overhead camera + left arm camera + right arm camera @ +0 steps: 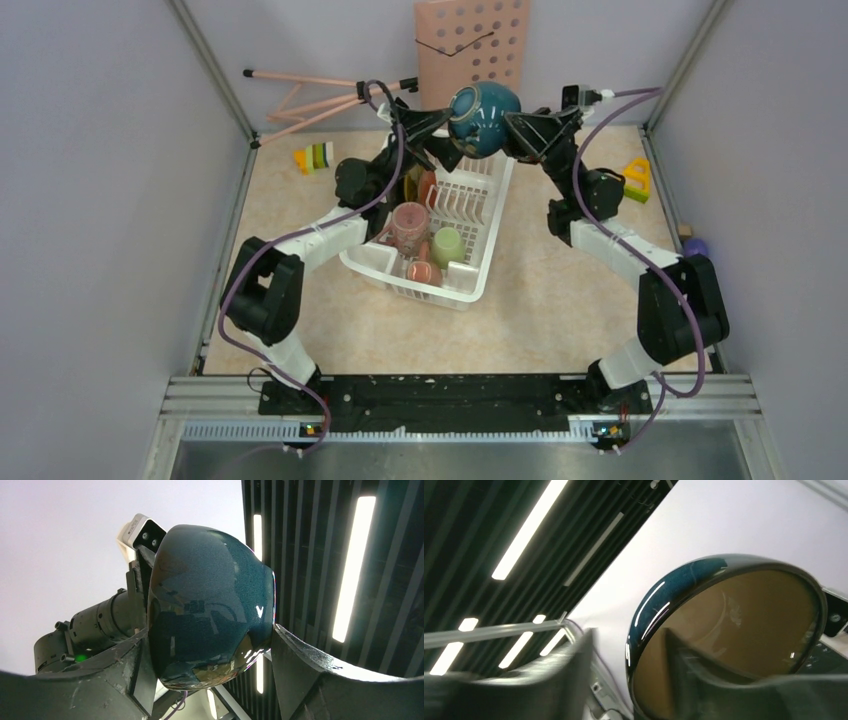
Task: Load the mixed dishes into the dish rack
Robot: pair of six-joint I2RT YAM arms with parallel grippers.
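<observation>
The left arm's fingers (310, 680) are clamped on the bluish bowl (210, 610), one pressed against each side of its outer wall. The right arm's fingers (704, 690) stand apart and straddle the rim: one reaches into the brown inside, and the other, blurred, sits outside the wall with a strip of background showing between it and the glaze. We see the bowl held in the air between the two arms, above the 12 o'clock end of the dish rack (497, 220) and in front of the pink perforated board (475, 40). It is tipped off upright, its mouth turned toward the right wrist camera, while the left wrist camera meets only the speckled dark-teal outside. From the top view we can tell that the mouth faces roughly 3 o'clock. The rack lies at the middle of the bench (560, 300), its long axis running from about 7 o'clock to 1 o'clock. Inside it we find a pink mug (410, 222), a pale-green mug (447, 245) just beside it at 4 o'clock, and a maroon mug (424, 272) at the 6 o'clock end, with the upright tines (462, 205) toward 1 o'clock. Small toy blocks (318, 156) lie near the bench's 10 o'clock corner, with more at 2 o'clock.
</observation>
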